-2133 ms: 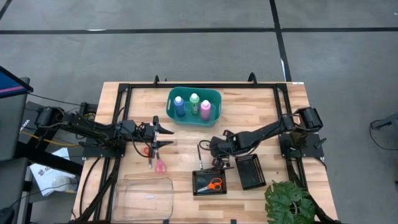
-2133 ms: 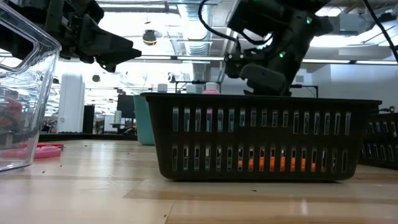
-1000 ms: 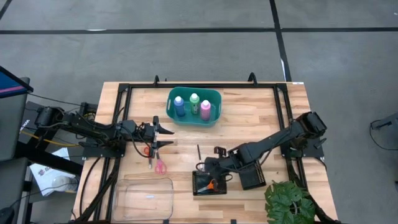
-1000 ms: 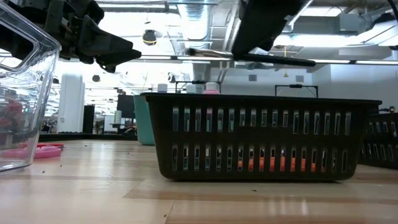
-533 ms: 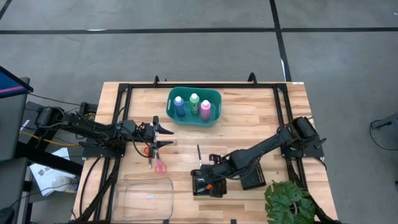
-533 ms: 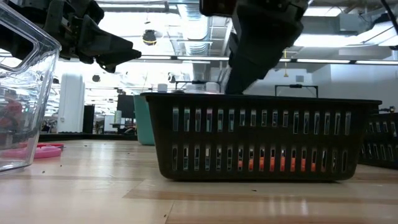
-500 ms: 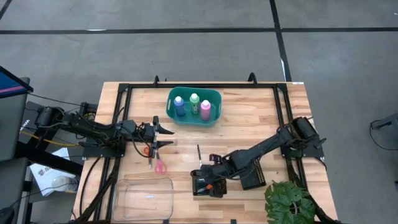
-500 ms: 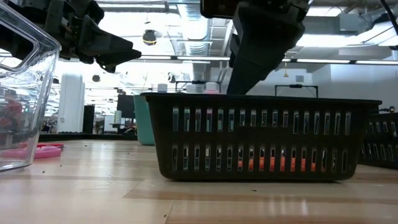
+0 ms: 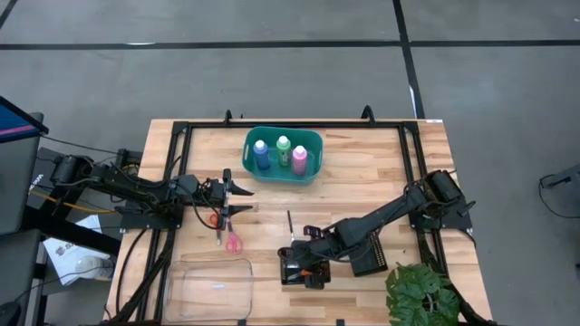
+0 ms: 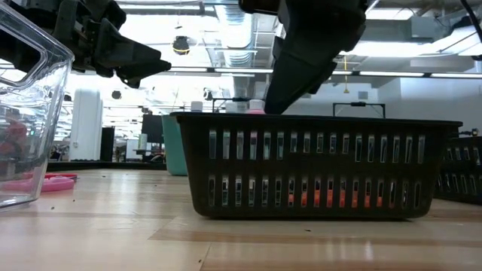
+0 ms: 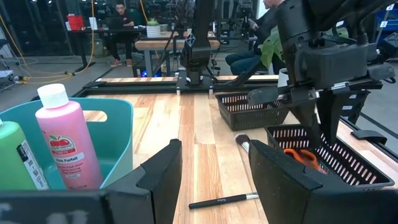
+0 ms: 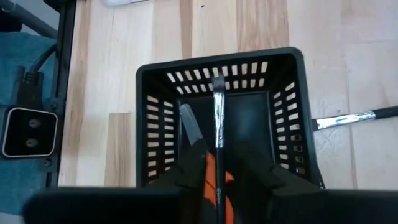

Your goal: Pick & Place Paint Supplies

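The right pincer (image 12: 217, 177) hangs directly over the near black mesh tray (image 12: 283, 134), opening to let go of a thin dark brush (image 12: 217, 124) whose long axis points straight ahead of the fingers, bristle end over the tray's open middle — so release looks like a short drop. Orange scissors (image 11: 301, 154) lie inside. The left pincer (image 11: 211, 163) waits open at the bench's left, a second brush (image 11: 224, 200) just ahead of it.
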### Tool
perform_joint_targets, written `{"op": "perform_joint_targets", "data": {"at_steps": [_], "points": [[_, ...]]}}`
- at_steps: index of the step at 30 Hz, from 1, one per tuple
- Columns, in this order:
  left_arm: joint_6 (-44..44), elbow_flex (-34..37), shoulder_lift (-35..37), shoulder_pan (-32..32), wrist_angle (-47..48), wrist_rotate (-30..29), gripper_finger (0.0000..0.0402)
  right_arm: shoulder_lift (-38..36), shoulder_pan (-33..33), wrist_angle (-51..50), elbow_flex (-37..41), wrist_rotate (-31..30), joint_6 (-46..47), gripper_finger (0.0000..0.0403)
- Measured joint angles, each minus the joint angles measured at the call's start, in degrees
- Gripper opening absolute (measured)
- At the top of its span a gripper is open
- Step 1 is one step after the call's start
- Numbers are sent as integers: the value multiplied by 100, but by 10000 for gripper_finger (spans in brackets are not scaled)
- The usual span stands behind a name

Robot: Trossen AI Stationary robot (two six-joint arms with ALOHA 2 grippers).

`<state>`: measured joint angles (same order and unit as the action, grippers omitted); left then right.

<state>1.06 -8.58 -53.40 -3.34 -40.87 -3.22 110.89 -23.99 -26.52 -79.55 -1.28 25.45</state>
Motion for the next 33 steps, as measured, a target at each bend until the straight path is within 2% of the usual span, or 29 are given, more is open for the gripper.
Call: {"op": "perform_joint_targets", "data": {"at_steps": [7,12,17,20,25,33], "points": [[0,0,-1,1,3,0,176,0,54,0,0,5,2,175],[-2,0,-1,1,5,0,176,2,276,-85,-182,-13,94,219],[-2,0,1,1,5,0,176,0,616,-147,-349,-71,78,227],[-11,0,-1,0,5,-2,176,0,897,-157,-367,-313,337,222],[-119,0,0,0,-1,-2,176,0,1373,-274,-366,-350,457,211],[-148,0,0,0,-3,-2,176,0,1643,-127,-160,-358,512,203]]}}
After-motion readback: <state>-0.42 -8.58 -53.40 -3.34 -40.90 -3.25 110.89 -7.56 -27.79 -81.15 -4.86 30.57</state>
